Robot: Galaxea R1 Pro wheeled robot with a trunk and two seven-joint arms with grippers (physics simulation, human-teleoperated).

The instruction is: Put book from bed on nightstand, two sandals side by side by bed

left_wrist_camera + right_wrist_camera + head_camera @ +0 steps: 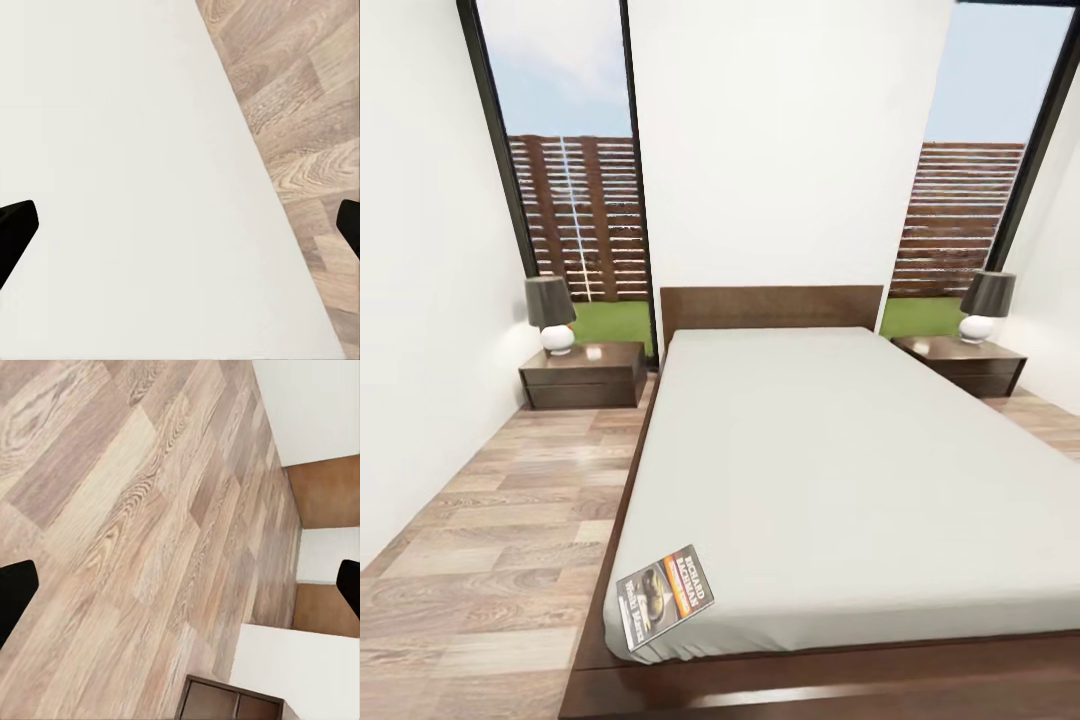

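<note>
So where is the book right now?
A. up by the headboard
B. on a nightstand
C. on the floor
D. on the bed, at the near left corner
D: the book lies flat on the bed, at its near left corner, far from both nightstands.

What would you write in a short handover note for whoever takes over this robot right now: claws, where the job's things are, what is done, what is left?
Left claw: open, empty, over a white surface beside wood floor.
Right claw: open, empty, over wood floor.
Book: lying flat on the near left corner of the bed, partly overhanging the mattress edge.
Nightstands: left nightstand and right nightstand flank the headboard, each with a lamp, both with free top space.
Sandals: I cannot say where they are from these pictures.
Done: nothing yet.
Left: carry the book to a nightstand; find the sandals and set them side by side next to the bed.
</note>
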